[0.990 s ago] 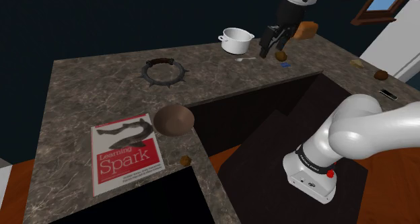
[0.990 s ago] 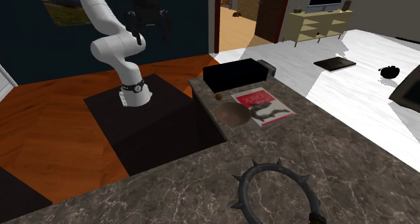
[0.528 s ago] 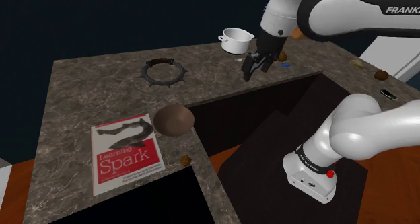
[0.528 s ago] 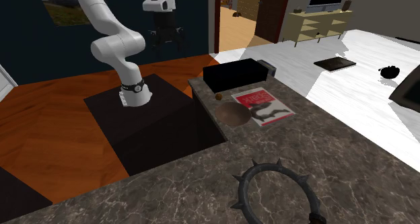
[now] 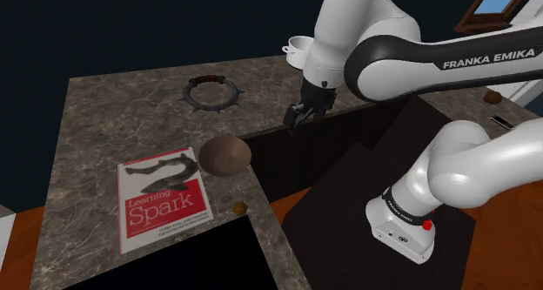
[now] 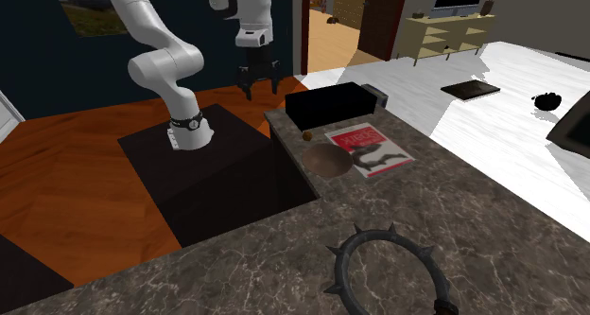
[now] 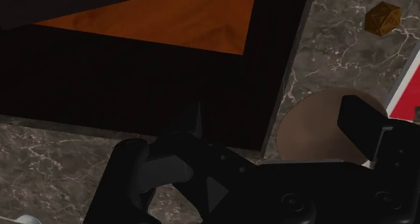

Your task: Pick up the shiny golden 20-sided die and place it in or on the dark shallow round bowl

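Golden-brown and faceted, the die (image 5: pixel 238 207) lies on the dark veined counter (image 5: pixel 104 131), close to its inner edge, between the bowl (image 5: pixel 225 154) and a black box (image 6: pixel 336 102). It touches neither of them. The bowl is brown, round and shallow (in the wrist view it reads as a dull tan disc) and sits just beside one corner of a red-and-white book (image 5: pixel 165 198) titled "Learning Spark". The die rests near the book's next corner along the same side, apart from it.

The gripper (image 5: pixel 294 120) hangs in the air at the counter's inner edge, over the dark gap between the counter and the stand (image 5: pixel 400 227). In the shoulder view it is up and to the right of the bowl, and well apart from the die. Its 2 fingers (image 7: pixel 363 125) stand spread with nothing between them, so it is released and empty. In the wrist view 1 finger overlaps the bowl's rim, and the die shows on the counter past the bowl, away from the gripper.

Farther back on the counter lies a dark spiked ring (image 5: pixel 211 92), well apart from the bowl. A white pot (image 5: pixel 294 46) stands near the far edge, partly behind the arm (image 5: pixel 409 62). Orange wood floor (image 6: pixel 76 162) surrounds the stand.
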Controlling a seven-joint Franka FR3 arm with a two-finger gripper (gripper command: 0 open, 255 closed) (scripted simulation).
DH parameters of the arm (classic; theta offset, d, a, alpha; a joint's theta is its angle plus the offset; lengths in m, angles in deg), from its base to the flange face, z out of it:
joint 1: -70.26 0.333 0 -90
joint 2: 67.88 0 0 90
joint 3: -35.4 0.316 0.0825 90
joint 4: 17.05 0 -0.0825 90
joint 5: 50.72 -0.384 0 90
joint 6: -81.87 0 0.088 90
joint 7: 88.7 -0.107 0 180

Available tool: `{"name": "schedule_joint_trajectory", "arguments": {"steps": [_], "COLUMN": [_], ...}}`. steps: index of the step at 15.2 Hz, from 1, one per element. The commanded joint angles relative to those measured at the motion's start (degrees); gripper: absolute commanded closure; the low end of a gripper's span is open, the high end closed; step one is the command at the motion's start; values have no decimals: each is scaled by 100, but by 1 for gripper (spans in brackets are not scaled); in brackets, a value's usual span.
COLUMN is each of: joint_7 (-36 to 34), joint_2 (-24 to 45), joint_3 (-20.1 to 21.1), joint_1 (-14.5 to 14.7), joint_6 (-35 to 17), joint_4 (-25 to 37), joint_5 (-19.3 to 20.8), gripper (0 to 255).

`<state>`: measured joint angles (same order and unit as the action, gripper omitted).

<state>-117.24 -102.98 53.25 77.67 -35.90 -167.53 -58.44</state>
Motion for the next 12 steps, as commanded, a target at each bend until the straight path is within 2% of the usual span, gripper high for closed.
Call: {"name": "schedule_joint_trajectory", "arguments": {"steps": [1, 7, 12], "joint_7": [-246, -1027, -1906], "joint_2": [325, 1471, 2640], "joint_3": [226, 903, 1451], "joint_1": [48, 72, -38], "joint_6": [-383, -1405, -2199], "joint_4": [-59, 35, 334], "joint_5": [-99, -152, 268], "gripper": [0, 0, 0]}}
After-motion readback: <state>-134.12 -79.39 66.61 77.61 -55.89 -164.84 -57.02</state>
